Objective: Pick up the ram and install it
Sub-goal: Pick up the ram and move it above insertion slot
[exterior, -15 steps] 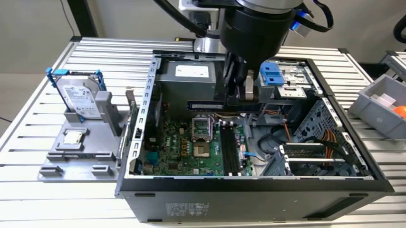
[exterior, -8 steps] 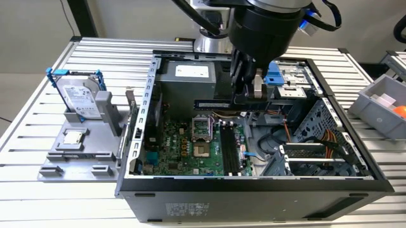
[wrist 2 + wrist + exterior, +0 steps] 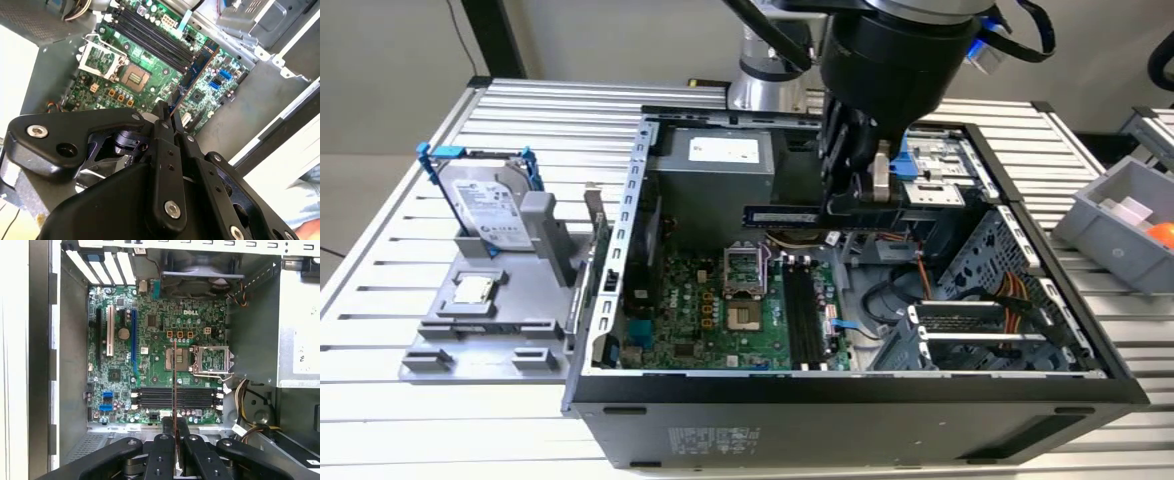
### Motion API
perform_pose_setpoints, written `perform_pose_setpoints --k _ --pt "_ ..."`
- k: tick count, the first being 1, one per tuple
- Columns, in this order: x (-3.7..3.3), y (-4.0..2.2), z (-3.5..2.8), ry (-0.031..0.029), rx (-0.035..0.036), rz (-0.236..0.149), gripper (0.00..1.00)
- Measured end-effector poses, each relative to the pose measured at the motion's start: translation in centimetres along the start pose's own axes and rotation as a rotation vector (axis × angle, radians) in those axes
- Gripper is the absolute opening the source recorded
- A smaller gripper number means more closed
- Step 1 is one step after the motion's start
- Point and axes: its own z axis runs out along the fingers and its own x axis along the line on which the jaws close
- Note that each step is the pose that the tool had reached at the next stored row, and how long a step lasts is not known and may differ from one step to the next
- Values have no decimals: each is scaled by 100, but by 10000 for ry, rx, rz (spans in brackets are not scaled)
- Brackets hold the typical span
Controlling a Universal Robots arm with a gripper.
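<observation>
My gripper (image 3: pixel 843 210) is pinching the ram (image 3: pixel 781 215) near its middle, the fingers (image 3: pixel 162 450) pressed against its two flat faces. The stick hangs in the air inside the open computer case (image 3: pixel 854 400), above the motherboard (image 3: pixel 707 310), and touches nothing but me.

From my fingertips it juts level toward the exterior view's left and right, over the far part of the board by the processor socket (image 3: pixel 744 272). The black memory slots (image 3: pixel 803 315) lie below it and on the nearer side. They run near to far, while the ram's long axis runs left to right, so the two cross. The second wrist view agrees: the stick (image 3: pixel 197 70) lies athwart the slots (image 3: pixel 155 35) rather than along them. In the first wrist view I see it edge-on (image 3: pixel 174 380), a thin line cutting over the slot bank (image 3: pixel 150 397).

As I judge it, stick and slots stand about square to each other, and the ram is well clear above them — not yet seated.
</observation>
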Motion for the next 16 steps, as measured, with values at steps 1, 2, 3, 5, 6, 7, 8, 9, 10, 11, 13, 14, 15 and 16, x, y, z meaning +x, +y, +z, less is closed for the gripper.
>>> perform_pose_setpoints --k 1,2,3,5,6,7,8,9,10,11,13,14,15,16 --pt "-6 -15 0 0 0 0 0" --pt "-12 -29 -1 1 0 0 0" --pt "-17 -44 -1 1 0 0 0" --pt "-29 -74 -1 0 0 0 0" --pt "-34 -87 -1 0 0 0 0" --pt "-41 -101 -2 0 0 0 0" --pt "-47 -116 -2 0 0 0 0" --pt "-53 -130 -2 0 0 0 0" --pt "-60 -145 -3 1 0 0 0" --pt "-67 -158 -3 1 0 0 0" --pt "-80 -186 -3 0 0 1 0" --pt "-86 -200 -3 0 0 0 0" --pt "-93 -214 -4 1 0 0 0" --pt "-99 -227 -4 0 0 0 0"
